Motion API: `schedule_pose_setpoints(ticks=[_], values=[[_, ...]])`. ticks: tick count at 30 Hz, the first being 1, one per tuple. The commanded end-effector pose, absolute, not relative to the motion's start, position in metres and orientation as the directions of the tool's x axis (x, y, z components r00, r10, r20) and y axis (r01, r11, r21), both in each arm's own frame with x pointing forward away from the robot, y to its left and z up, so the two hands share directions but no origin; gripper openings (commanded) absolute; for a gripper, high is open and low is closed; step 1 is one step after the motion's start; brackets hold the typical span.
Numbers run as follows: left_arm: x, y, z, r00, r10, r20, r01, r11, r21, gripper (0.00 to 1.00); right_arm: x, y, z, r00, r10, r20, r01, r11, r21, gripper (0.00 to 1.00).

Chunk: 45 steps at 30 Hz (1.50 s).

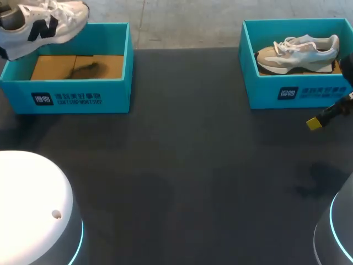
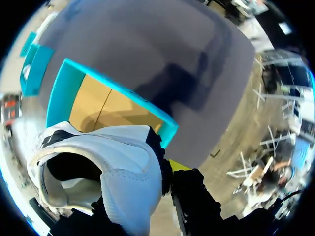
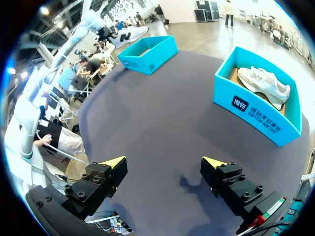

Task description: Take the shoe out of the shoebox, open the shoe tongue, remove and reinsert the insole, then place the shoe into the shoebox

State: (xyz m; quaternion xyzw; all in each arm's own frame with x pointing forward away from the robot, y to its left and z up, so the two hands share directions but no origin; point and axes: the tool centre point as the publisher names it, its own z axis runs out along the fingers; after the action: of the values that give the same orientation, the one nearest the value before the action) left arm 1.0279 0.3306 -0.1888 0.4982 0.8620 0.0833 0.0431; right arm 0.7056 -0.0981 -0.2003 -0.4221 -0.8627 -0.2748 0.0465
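At the upper left of the head view, your left gripper (image 2: 165, 172) is clamped on the heel collar of the white sneaker (image 1: 44, 25), holding it above the teal shoebox (image 1: 83, 96). Your right gripper (image 3: 165, 162) gapes wide, holding nothing. The sneaker looks light and soft-sided; the padded heel is likely the firmest hold.

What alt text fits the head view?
A white shoe hangs in the air over the empty left box at the far left of a dark table. The right box, at the far right, holds a beige shoe. The right tool sits just in front of that box.
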Motion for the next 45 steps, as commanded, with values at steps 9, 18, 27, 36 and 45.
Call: schedule_pose_setpoints(ticks=[9,18,27,36,45], values=[[1.047,0.333,-0.193,0.033,0.992,0.124,0.981,-0.056,0.184,0.00,0.705,-0.098,-0.201,-0.639,0.703,0.311,0.754,0.493,0.435,1.00],[1.047,0.333,-0.193,0.033,0.992,0.124,0.981,-0.056,0.184,0.00,0.705,-0.098,-0.201,-0.639,0.703,0.311,0.754,0.493,0.435,1.00],[1.048,0.331,-0.194,0.035,0.991,0.128,0.981,-0.058,0.184,0.00,0.705,-0.098,-0.201,-0.639,0.703,0.311,0.754,0.493,0.435,1.00],[1.047,0.325,-0.206,-0.047,0.996,0.073,0.978,0.031,0.204,0.00,0.705,-0.098,-0.201,-0.639,0.703,0.311,0.754,0.493,0.435,1.00],[1.056,0.318,-0.229,-0.092,0.993,0.075,0.979,0.076,0.187,0.00,0.705,-0.098,-0.201,-0.639,0.703,0.311,0.754,0.493,0.435,1.00]])
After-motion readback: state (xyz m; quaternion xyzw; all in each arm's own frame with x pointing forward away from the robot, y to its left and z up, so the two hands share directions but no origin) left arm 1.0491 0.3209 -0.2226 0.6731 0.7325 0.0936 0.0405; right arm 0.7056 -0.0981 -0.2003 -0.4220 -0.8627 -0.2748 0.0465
